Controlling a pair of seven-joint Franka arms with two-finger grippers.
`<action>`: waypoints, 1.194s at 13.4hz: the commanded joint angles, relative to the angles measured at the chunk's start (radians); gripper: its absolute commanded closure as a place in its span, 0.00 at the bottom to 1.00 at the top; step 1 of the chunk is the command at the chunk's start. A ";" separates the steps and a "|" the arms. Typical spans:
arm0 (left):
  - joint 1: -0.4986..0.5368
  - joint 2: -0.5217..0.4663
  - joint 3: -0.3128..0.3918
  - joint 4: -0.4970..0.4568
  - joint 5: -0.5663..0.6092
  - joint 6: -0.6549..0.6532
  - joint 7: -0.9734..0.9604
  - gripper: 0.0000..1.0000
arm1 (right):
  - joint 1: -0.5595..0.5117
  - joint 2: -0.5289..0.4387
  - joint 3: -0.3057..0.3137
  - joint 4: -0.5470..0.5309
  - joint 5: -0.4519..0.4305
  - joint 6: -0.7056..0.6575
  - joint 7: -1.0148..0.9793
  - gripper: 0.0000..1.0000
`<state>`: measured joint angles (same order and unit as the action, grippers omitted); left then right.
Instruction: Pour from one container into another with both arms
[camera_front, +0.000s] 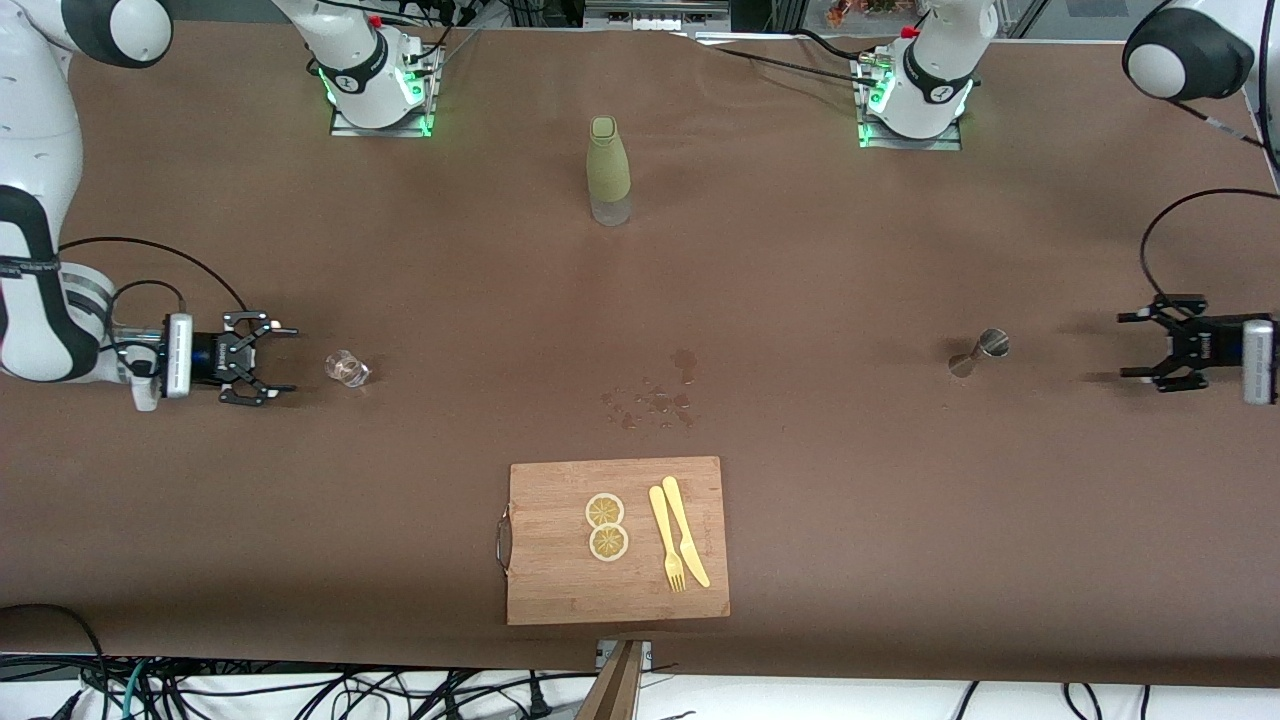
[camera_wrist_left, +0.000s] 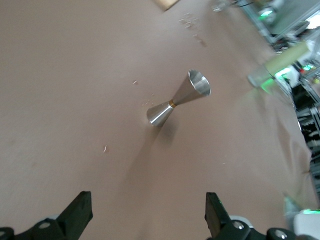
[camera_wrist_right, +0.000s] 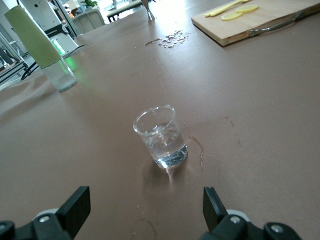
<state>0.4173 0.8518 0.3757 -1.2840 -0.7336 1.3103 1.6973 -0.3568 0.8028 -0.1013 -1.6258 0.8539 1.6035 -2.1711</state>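
A small clear glass (camera_front: 347, 368) (camera_wrist_right: 161, 136) holding a little liquid stands on the brown table toward the right arm's end. My right gripper (camera_front: 278, 360) (camera_wrist_right: 145, 210) is open just short of it, pointing at it with nothing between its fingers. A steel hourglass-shaped jigger (camera_front: 979, 353) (camera_wrist_left: 178, 97) stands toward the left arm's end. My left gripper (camera_front: 1128, 346) (camera_wrist_left: 149, 218) is open, raised and a good way from the jigger, aimed at it.
A tall bottle (camera_front: 608, 171) with a green sleeve stands between the arms' bases. A wet patch (camera_front: 655, 395) lies mid-table. Nearer the front camera, a wooden cutting board (camera_front: 560, 590) carries two lemon slices (camera_front: 606, 526) and a yellow fork and knife (camera_front: 679, 545).
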 joint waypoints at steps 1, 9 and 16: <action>-0.054 -0.045 0.000 0.029 0.075 -0.009 -0.267 0.00 | -0.001 -0.103 0.006 0.007 -0.094 -0.016 0.224 0.00; -0.271 -0.261 -0.066 0.057 0.258 0.013 -0.968 0.00 | 0.059 -0.375 0.015 0.023 -0.337 -0.052 0.865 0.00; -0.404 -0.462 -0.156 0.071 0.605 0.176 -1.050 0.00 | 0.182 -0.574 0.026 0.082 -0.633 -0.192 1.444 0.00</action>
<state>0.0163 0.4543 0.2332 -1.1985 -0.1880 1.4439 0.6618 -0.1901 0.2619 -0.0766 -1.5606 0.2776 1.4581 -0.8413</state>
